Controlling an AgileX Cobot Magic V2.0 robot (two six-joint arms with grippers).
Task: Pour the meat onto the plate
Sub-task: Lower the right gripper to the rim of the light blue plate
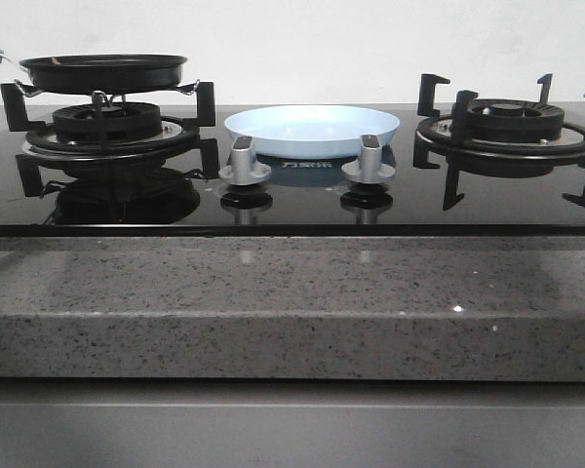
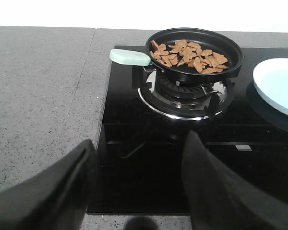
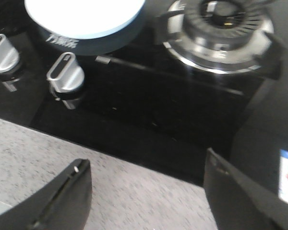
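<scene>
Stovetop glass (image 1: 302, 200) fills the front view, set into a speckled grey counter (image 1: 292, 292). A black frying pan (image 1: 103, 70) sits on the left burner (image 1: 107, 125), the pale blue plate (image 1: 312, 129) lies on the glass between the two burners behind two silver knobs (image 1: 245, 161), and the right burner (image 1: 512, 122) is bare. Neither arm shows here.

From the left wrist, the meat (image 2: 188, 56) lies spread inside the pan, whose mint handle (image 2: 129, 57) points over the counter; the plate's edge shows beside it. The left tool (image 2: 139, 187) hangs wide apart, holding nothing, over the near edge of the hob.

From the right wrist, the right tool (image 3: 144, 196) is likewise wide and unloaded above the counter, near the knobs and plate.
</scene>
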